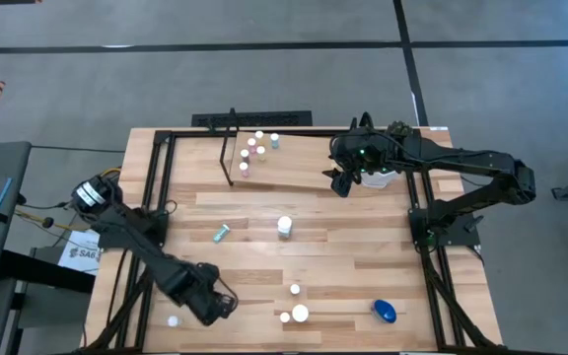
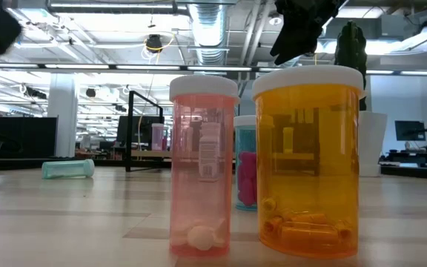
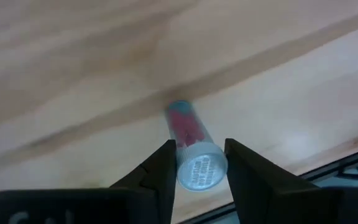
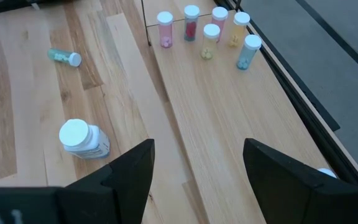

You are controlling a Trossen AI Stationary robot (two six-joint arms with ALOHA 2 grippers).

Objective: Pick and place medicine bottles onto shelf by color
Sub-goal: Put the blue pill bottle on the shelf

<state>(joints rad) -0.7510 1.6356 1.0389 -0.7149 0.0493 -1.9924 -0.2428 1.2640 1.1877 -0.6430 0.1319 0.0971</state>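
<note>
Left tool [image 3: 197, 163] shut on a bottle's cap, holding it above table; carry it on. Right tool [image 4: 197, 165] open, empty, over shelf [image 4: 229, 118].

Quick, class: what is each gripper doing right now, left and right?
Left gripper: shut on a bottle's cap, holding it above the table.
Right gripper: open, holding nothing, above the shelf.

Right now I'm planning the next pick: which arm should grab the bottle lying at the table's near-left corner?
Left. The left gripper must first place the bottle it holds by the cap. The right gripper hovers empty over the shelf.
</note>
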